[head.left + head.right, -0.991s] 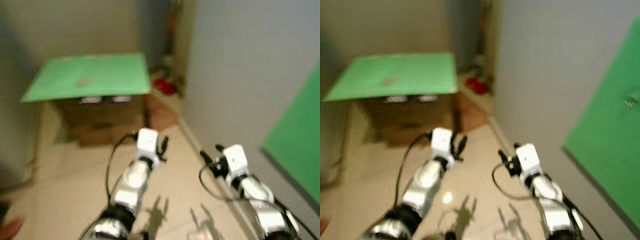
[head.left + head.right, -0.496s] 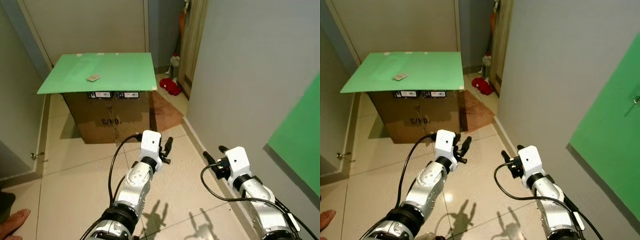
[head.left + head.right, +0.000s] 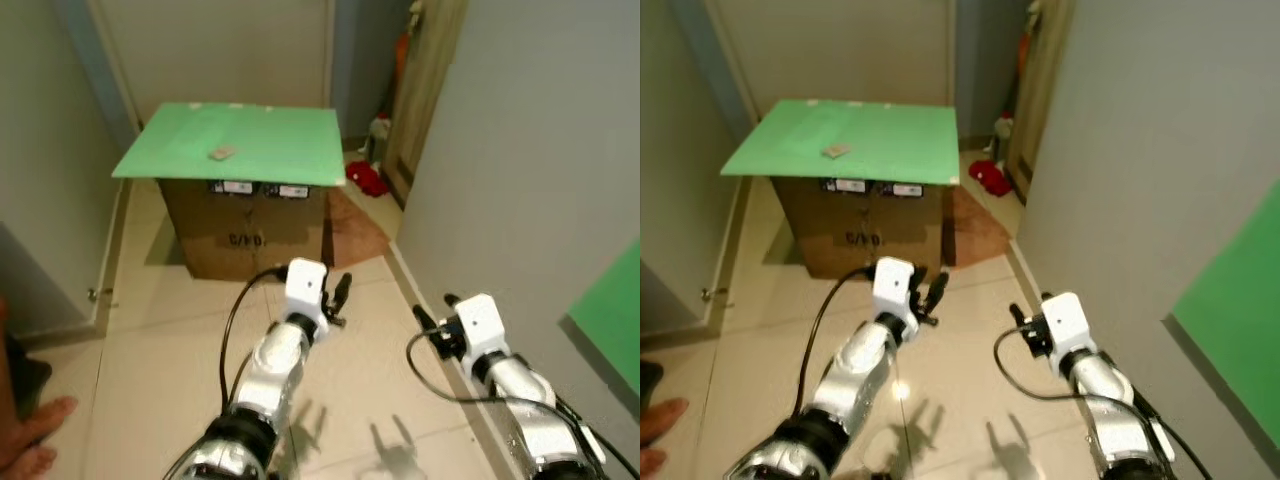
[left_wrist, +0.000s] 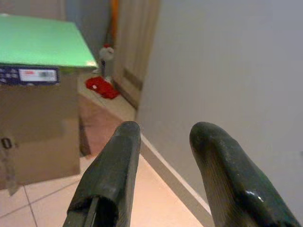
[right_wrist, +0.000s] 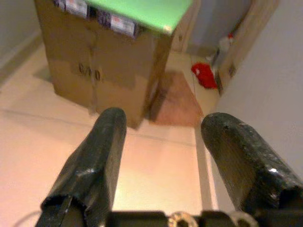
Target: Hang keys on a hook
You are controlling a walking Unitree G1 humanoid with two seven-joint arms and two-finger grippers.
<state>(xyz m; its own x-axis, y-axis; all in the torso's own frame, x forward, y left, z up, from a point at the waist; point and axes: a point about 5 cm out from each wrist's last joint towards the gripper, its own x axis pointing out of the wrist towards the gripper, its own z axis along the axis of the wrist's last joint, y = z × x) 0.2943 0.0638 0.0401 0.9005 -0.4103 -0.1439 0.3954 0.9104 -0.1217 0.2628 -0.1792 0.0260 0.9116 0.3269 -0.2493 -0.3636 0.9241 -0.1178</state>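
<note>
A small set of keys (image 3: 222,154) lies on a green board (image 3: 270,135) topping a cardboard box (image 3: 245,225) ahead. Both robot hands hover over the tiled floor (image 3: 150,370), well short of the box: left hand (image 4: 163,142) and right hand (image 5: 163,130), fingers apart, holding nothing.

Cardboard box (image 3: 245,228): front print reads approx "C/NO.", white barcode labels (image 3: 258,189) too small to read.

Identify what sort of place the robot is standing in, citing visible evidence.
Probably a narrow home hallway: tiled floor, a closed door, grey wall, and a cardboard box under a green board.
</note>
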